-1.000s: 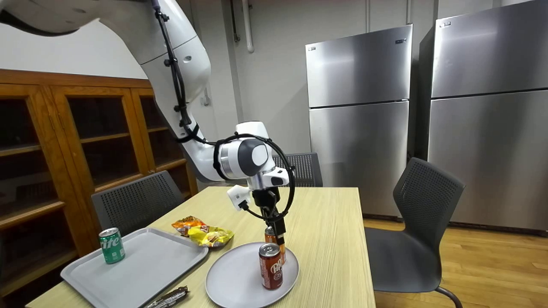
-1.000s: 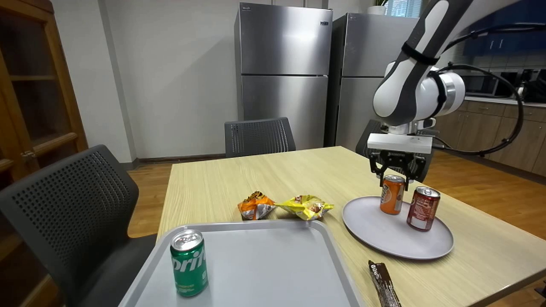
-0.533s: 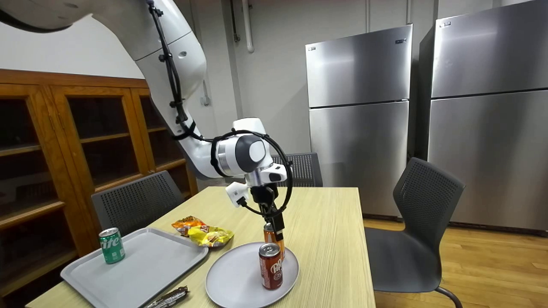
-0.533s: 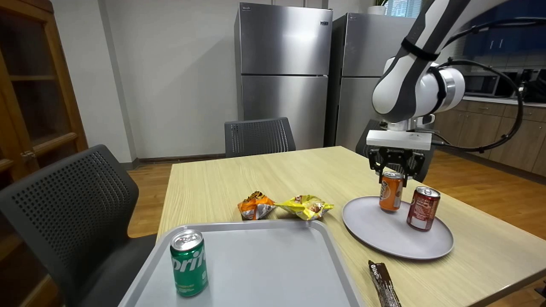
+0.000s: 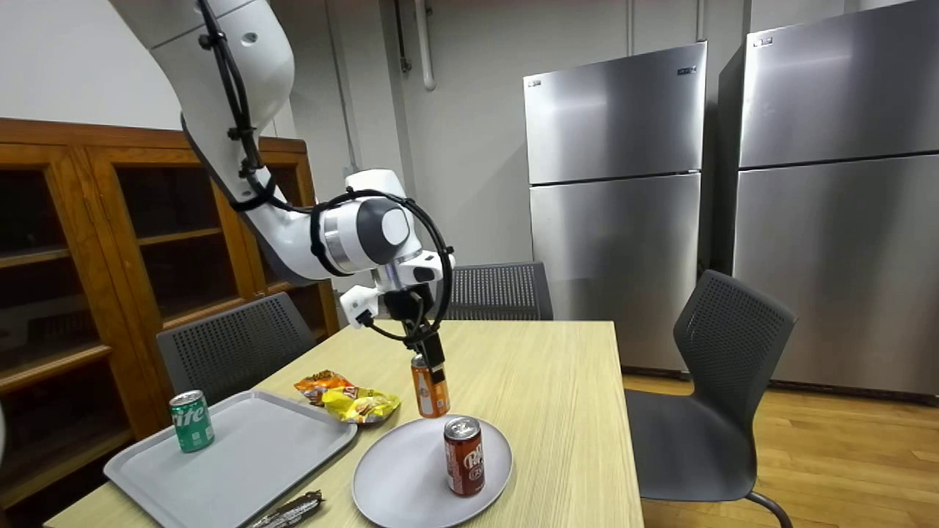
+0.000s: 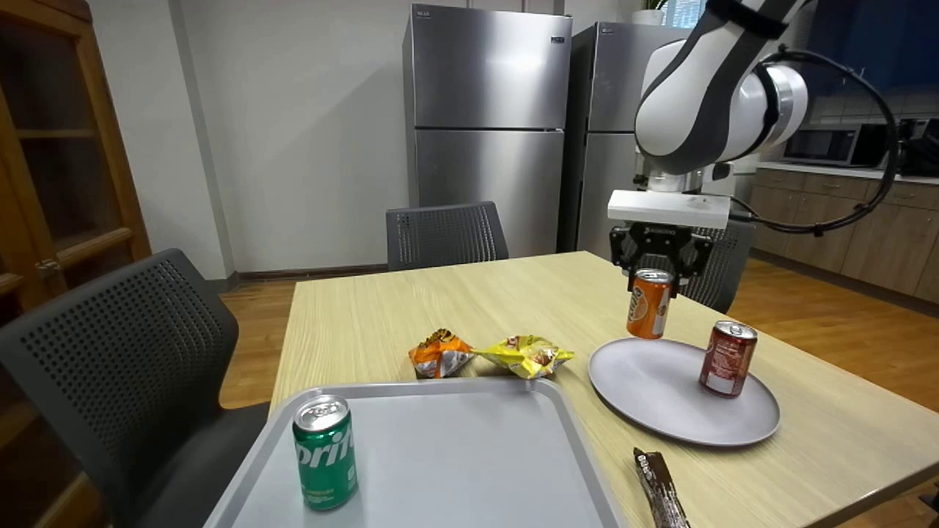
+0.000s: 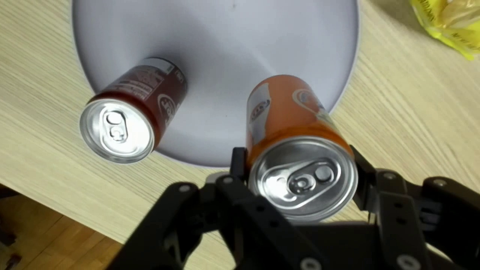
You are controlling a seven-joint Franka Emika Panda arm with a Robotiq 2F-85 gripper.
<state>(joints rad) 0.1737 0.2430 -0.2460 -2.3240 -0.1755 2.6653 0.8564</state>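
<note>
My gripper (image 6: 652,284) is shut on an orange soda can (image 6: 648,312), one finger on either side near its top. In the wrist view the can's silver lid (image 7: 303,178) sits between the black fingers (image 7: 238,161). Slightly tilted, the can hangs in the air over the far edge of a round grey plate (image 6: 660,403). A dark red Dr Pepper can (image 5: 464,462) stands upright on that plate, apart from the gripper. In the wrist view this red can (image 7: 146,86) lies left of the held one.
A grey tray (image 6: 469,447) bears a green Sprite can (image 6: 325,455). Behind it lie an orange snack bag (image 6: 440,354) and a yellow one (image 6: 527,356). A brown wrapped bar (image 6: 660,488) lies between tray and plate. Chairs (image 5: 711,411) stand round the table (image 5: 557,411).
The gripper has risen with the orange can, lifting it off the plate, and has shifted left in both exterior views. The red can, plate, tray and bags have stayed put.
</note>
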